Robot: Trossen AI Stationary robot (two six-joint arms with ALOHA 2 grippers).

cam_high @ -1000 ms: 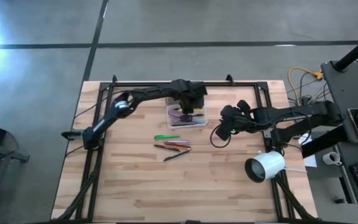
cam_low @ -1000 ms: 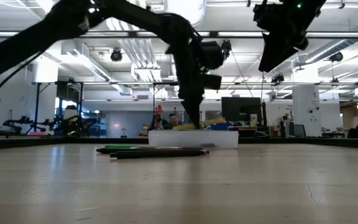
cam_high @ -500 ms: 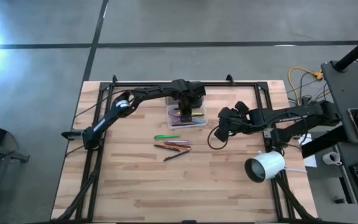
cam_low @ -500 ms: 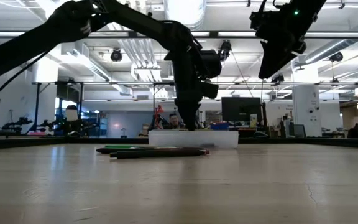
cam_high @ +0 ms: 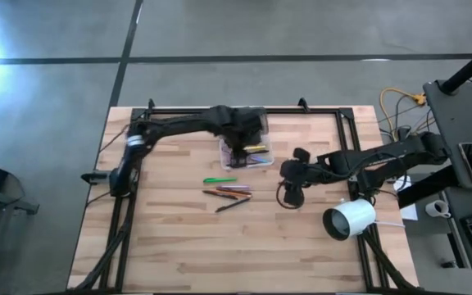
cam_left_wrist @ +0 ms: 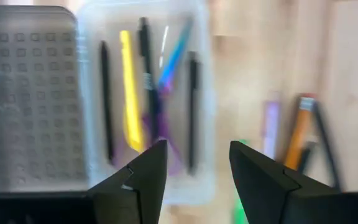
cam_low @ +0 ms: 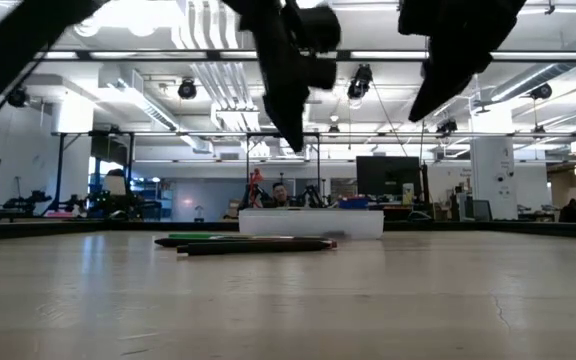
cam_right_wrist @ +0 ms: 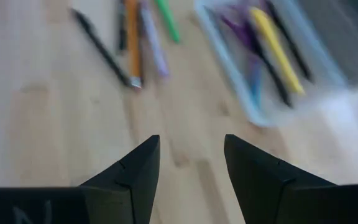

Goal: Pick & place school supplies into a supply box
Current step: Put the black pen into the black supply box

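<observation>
The supply box (cam_high: pixel 247 155) lies open at the table's far middle, its clear tray holding a yellow marker (cam_left_wrist: pixel 129 93), black pens, a blue pen and purple scissors (cam_left_wrist: pixel 157 127). Its grey lid (cam_left_wrist: pixel 33 93) lies flat beside it. My left gripper (cam_left_wrist: pixel 194 155) hangs open and empty above the tray (cam_high: pixel 240 141). Several loose pens lie on the table nearer than the box: a green one (cam_high: pixel 220 180), an orange one (cam_right_wrist: pixel 132 43) and a black one (cam_high: pixel 232 205). My right gripper (cam_right_wrist: pixel 191 152) is open and empty, right of the loose pens (cam_high: pixel 289 195).
A white cylinder (cam_high: pixel 349 218) lies at the table's right edge, near my right arm. Bare wood (cam_high: pixel 220 246) stretches across the near half of the table. A dark metal frame (cam_high: pixel 220 111) runs along the far and side edges.
My left gripper has risen out of the supply box and drawn a little toward the table's left. My right gripper has moved toward the near edge and slightly left, closer to the loose pens. The box and loose pens have stayed put.
</observation>
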